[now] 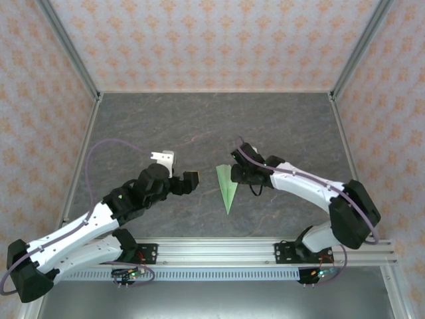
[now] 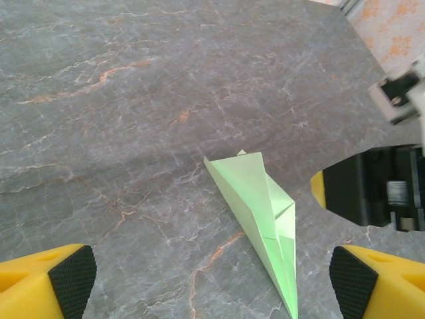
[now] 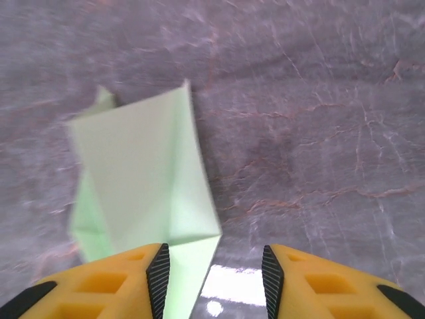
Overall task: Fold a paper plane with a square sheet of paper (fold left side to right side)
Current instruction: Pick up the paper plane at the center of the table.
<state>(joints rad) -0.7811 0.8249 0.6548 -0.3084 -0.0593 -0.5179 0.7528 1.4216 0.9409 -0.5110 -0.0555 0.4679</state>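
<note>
While both arms reach toward the middle of the grey, veined table [image 1: 166,126], the pale-green paper plane [image 1: 227,187] [image 2: 262,219] [image 3: 146,179] lies flat at its centre, sharp tip toward the near edge and wide tail toward the far side. The left gripper [image 1: 192,181] [image 2: 212,276] hovers just left of the plane, clear of it, its yellow, black-padded fingers [image 2: 40,282] spread wide and empty. The right gripper [image 1: 236,174] [image 3: 214,279] sits at the plane's wide far end, jaws parted, one finger over the paper's edge, nothing pinched between the pads.
</note>
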